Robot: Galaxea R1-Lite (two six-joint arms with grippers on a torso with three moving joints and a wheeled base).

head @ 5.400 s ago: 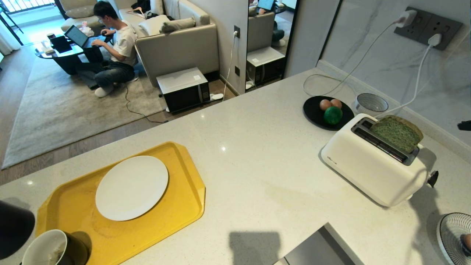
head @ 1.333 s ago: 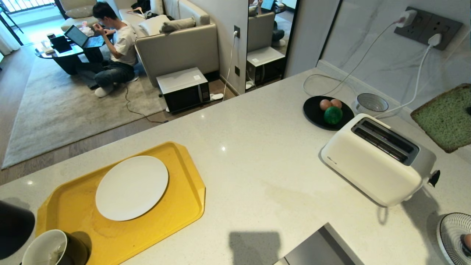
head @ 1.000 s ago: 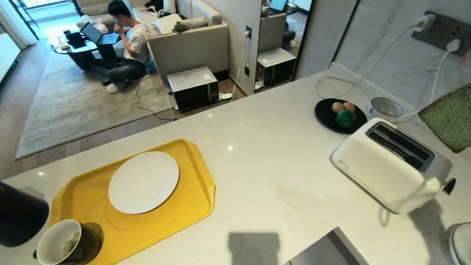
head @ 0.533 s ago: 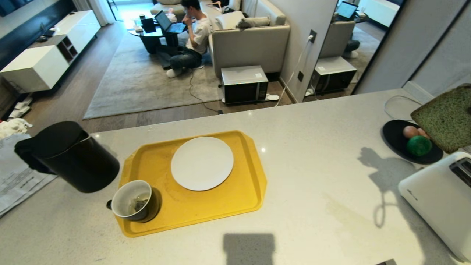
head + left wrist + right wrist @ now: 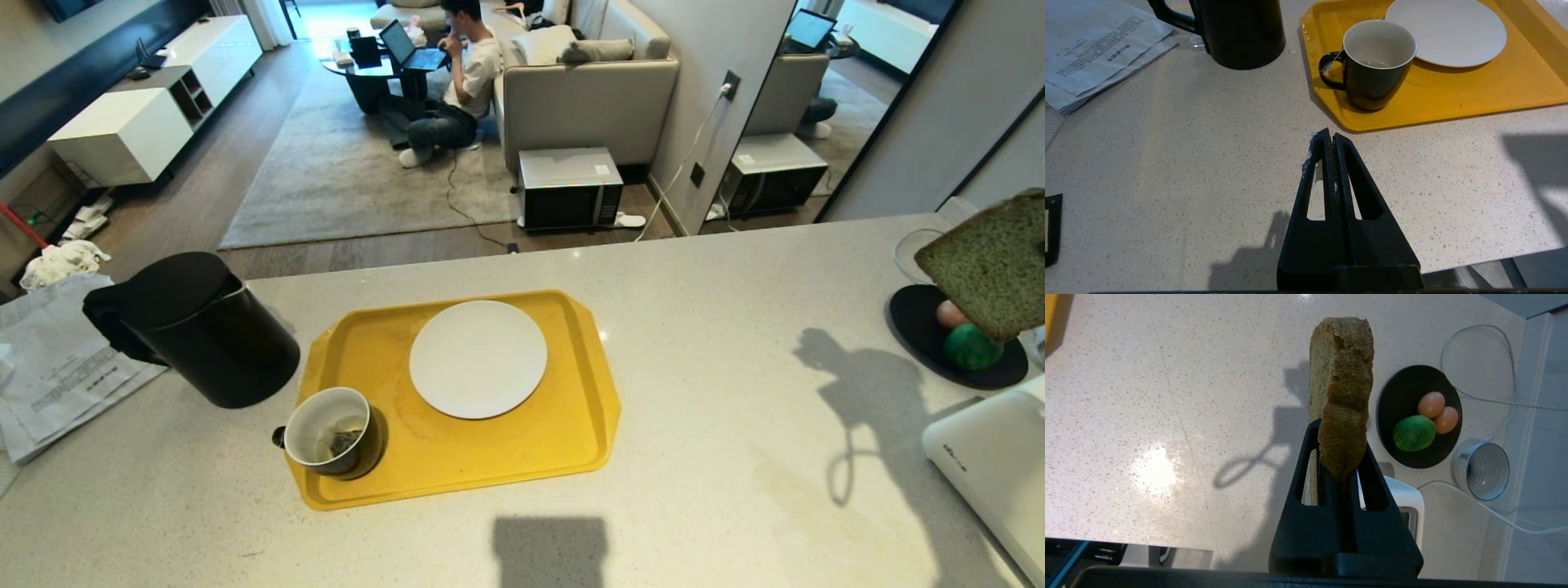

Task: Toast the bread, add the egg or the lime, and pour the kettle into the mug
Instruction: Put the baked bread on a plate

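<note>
Right end effector (image 5: 1340,457): clamped on the pale green, brown-crusted bread slice (image 5: 992,265), held aloft over the speckled white counter (image 5: 718,457), above the black plate (image 5: 918,327).
Left end effector (image 5: 1329,141): closed, empty, above the counter.

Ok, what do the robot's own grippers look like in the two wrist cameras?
Both match: the left gripper and the right gripper are matte black, each with two tapering fingers meeting in a wedge, a long cut-out slot in each finger, on a broad black base. The left one's tip carries whitish flecks. No cables or markings show.
</note>
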